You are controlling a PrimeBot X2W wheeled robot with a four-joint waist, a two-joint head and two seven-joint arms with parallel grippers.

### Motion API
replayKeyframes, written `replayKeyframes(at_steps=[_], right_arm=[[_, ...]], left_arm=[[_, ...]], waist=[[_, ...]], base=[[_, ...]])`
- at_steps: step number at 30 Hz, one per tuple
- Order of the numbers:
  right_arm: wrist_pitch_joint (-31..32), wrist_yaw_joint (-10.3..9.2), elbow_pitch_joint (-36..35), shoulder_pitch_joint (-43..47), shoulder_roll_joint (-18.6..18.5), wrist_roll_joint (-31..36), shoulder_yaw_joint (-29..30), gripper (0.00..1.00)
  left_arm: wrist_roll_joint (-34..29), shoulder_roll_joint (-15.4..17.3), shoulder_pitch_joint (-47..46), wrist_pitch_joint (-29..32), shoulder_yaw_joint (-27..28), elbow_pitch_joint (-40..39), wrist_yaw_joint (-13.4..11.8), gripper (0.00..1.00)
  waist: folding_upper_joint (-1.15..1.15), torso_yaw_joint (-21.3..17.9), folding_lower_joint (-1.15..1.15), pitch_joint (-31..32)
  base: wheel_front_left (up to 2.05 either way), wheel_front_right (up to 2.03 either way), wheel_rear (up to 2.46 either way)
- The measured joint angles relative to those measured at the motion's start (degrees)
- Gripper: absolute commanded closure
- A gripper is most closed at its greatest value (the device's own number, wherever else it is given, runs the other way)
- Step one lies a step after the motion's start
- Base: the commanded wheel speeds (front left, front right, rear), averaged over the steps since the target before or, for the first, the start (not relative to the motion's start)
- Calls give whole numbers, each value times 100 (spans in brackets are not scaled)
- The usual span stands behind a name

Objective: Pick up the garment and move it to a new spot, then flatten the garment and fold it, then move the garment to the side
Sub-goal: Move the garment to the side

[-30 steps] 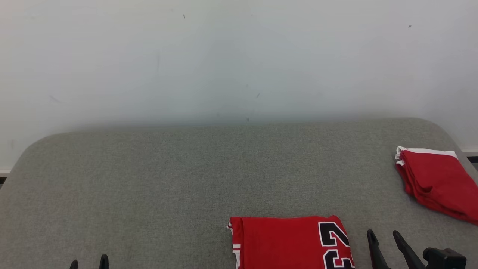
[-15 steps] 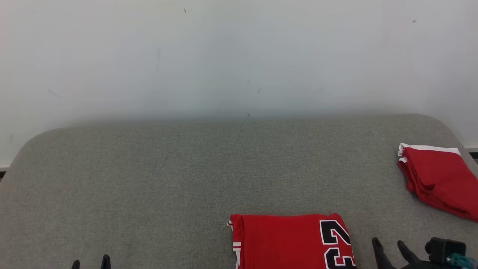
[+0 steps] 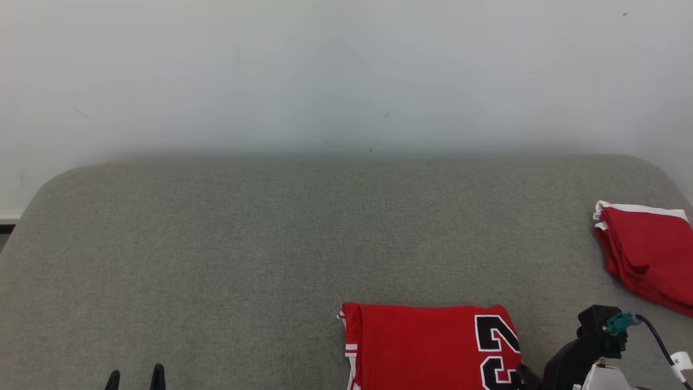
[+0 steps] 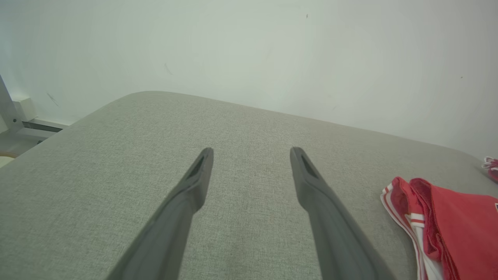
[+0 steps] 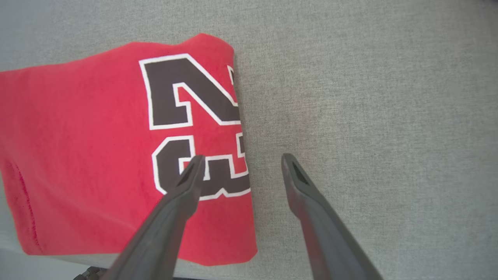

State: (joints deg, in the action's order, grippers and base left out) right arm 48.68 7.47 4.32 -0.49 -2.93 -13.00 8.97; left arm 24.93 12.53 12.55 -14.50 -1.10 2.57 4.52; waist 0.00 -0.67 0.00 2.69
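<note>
The garment [image 3: 422,346] is a red jersey with a black and white 23, folded into a rectangle at the near edge of the grey padded surface [image 3: 243,244]. My right gripper [image 5: 241,163] points down, open, astride the garment's [image 5: 97,155] right edge: one finger over the printed number, the other over bare fabric surface. Its dark wrist [image 3: 587,346] sits just right of the jersey in the head view. My left gripper [image 4: 252,153] is open and empty, low over the surface well to the left of the garment [image 4: 451,229]. Its fingertips [image 3: 157,376] peek in at the lower left.
A second folded red garment [image 3: 647,268] with a white edge lies at the far right of the surface. A white wall [image 3: 346,70] stands right behind the surface. The rounded back corners drop off on both sides, and a pale frame [image 4: 15,116] stands beyond the left edge.
My right gripper has tipped from pointing forward to pointing down and lowered over the jersey's right edge. The head camera has shifted slightly. The left gripper has stayed put.
</note>
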Motion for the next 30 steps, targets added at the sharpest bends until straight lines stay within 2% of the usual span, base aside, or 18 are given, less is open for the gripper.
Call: replayKeyframes(at_steps=[6,17,18,19,20,21,22,26,30], right_arm=[[26,0,647,-230,1,111,-62,0],[-455,0,2084,-946,-14,207,-244,0],[-490,0,2157,-1009,-14,200,-274,34],[-536,-1,2214,-1044,-22,191,-314,34],[-582,-1,2253,-1101,-24,158,-355,65],[-627,-1,2268,-1143,-30,152,-403,93],[-678,-1,2265,-1171,-27,162,-444,100],[-871,0,2207,-1495,10,322,-542,100],[-743,0,2125,-2303,-219,427,-647,100]], left_arm=[[-9,35,-29,46,-49,-40,-7,0],[-14,48,-127,80,-113,-122,-55,0],[-13,51,-137,81,-115,-124,-56,0],[-13,51,-146,81,-113,-131,-64,0],[-10,53,-146,81,-107,-136,-82,0],[-2,54,-145,80,-99,-144,-98,0],[5,56,-144,80,-92,-156,-99,0],[15,66,-148,79,-71,-227,-148,0],[1,68,-260,69,-65,-345,-185,0]], waist=[[0,157,0,-110],[-1,340,0,-270],[0,351,0,-271],[-1,358,0,-270],[-1,359,0,-269],[0,357,0,-268],[0,350,0,-270],[0,286,0,-295],[0,147,0,-368]], base=[[0,0,0],[0,0,0],[0,0,0],[0,0,0],[0,0,0],[0,0,0],[0,0,0],[0,0,0],[0,0,0]])
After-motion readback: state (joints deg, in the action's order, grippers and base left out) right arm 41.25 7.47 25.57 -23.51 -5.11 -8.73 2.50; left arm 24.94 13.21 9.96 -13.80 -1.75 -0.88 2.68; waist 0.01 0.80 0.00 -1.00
